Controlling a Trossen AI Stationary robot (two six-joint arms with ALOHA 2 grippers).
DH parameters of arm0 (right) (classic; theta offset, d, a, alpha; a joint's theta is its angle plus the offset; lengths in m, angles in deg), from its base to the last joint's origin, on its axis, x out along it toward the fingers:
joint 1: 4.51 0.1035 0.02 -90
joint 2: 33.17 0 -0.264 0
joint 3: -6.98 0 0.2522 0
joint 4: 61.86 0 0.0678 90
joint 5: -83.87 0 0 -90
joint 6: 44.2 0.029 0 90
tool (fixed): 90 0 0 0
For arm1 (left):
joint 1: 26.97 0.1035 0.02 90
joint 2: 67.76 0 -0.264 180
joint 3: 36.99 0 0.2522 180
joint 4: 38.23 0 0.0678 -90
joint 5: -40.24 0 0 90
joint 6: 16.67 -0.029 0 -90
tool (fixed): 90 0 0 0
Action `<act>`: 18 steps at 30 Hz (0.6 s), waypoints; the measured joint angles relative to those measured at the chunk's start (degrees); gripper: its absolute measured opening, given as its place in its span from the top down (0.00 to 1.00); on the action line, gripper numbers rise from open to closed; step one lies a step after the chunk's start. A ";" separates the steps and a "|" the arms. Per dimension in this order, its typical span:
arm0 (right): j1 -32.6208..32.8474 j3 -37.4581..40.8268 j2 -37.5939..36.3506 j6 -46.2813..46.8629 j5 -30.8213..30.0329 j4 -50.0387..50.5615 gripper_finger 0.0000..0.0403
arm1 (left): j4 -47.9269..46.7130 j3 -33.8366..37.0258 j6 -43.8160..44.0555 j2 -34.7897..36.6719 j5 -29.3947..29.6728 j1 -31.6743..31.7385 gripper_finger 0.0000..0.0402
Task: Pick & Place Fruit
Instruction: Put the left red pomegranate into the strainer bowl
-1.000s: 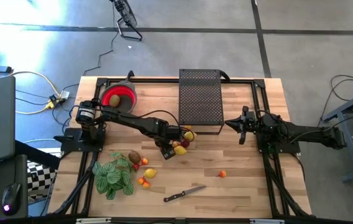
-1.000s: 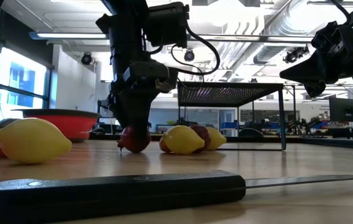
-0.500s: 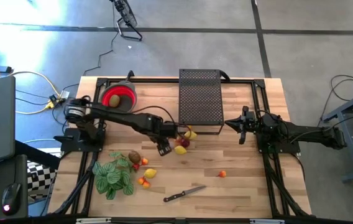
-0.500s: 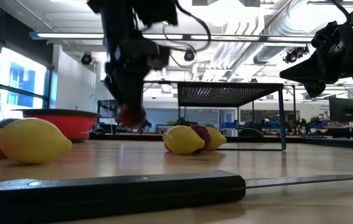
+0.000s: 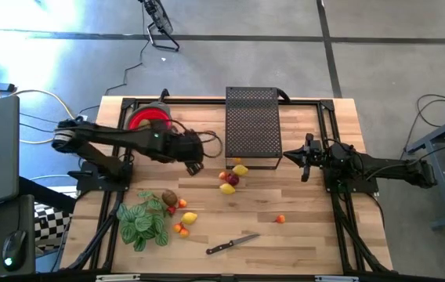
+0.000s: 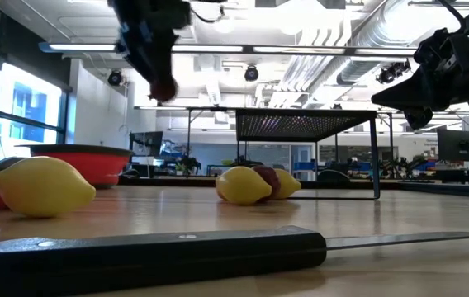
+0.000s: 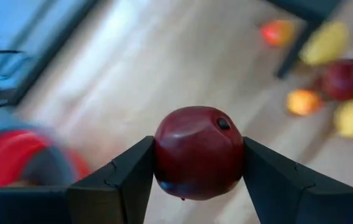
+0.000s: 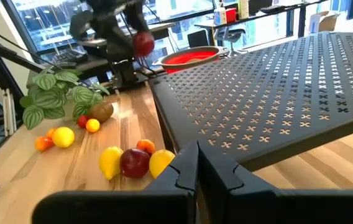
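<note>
One dark red apple point(image 7: 199, 152) is clamped between the left gripper point(image 5: 193, 167) fingers point(image 7: 120, 186), lifted clear of the table point(image 5: 309, 227) and hanging in the air between the fruit cluster and the red bowl point(image 5: 146, 120). Judging by the task, the step in hand is carrying it to the bowl: keep height until the apple is over the bowl's rim, centre it above the open part, lower, then let go, since a kiwi-like brown piece point(image 5: 146, 125) already sits inside and a drop from high could bounce out. Grip looks square across the apple's middle in the left wrist view, so no regrasp seems needed. Right gripper point(image 5: 302, 159) waits at the right side of the table beside the black mesh stand point(image 5: 252, 125), jaws clenched on nothing. Left on the table: a cluster of a yellow lemon point(image 5: 227, 189), another lemon point(image 5: 240, 170), a second red apple point(image 5: 233, 179) and a small orange piece point(image 5: 222, 175) just in front of the stand; a kiwi point(image 5: 169, 198), lemon point(image 5: 189, 218) and tiny orange ones by the green striped plant point(image 5: 144, 222); a lone orange one point(image 5: 280, 219) further right. Black-handled knife point(image 5: 233, 244) lies near the front edge, well away from the carry path. Nothing blocks the way to the bowl; only the left arm's own elbow passes close over it.
</note>
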 joint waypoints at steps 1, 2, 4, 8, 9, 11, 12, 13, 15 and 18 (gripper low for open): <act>0.00 0.02 0.14 0.00 0.01 0.07 1.00 | -0.65 -0.02 1.38 0.77 1.93 0.36 0.47; 0.00 0.00 0.14 0.00 0.03 0.03 1.00 | -1.56 -0.07 2.94 1.73 3.50 0.85 0.47; 0.00 0.00 0.11 0.00 -0.05 0.01 1.00 | -5.41 -0.02 6.30 2.95 5.79 2.60 0.47; 0.00 0.01 0.35 0.00 -0.01 0.04 1.00 | -9.37 0.04 10.79 4.30 7.96 7.33 0.47; 0.00 0.00 0.47 0.00 -0.02 0.05 1.00 | -9.19 0.01 11.01 4.37 8.14 8.55 0.47; 0.01 0.01 0.49 0.00 0.05 0.03 1.00 | -9.69 -0.02 10.99 4.23 8.26 11.31 0.47; 0.00 0.00 0.63 -0.02 -0.01 0.04 1.00 | -9.89 0.07 10.82 4.19 8.20 12.74 0.47; 0.00 0.01 0.71 0.00 -0.01 0.05 1.00 | -9.76 0.07 10.55 4.02 8.20 14.12 0.47; 0.00 0.00 0.66 0.00 -0.01 0.05 1.00 | -9.64 0.50 9.80 3.85 8.15 16.81 0.47; 0.00 0.01 0.68 -0.01 -0.03 0.05 1.00 | -9.77 1.67 9.51 3.80 6.29 20.93 0.47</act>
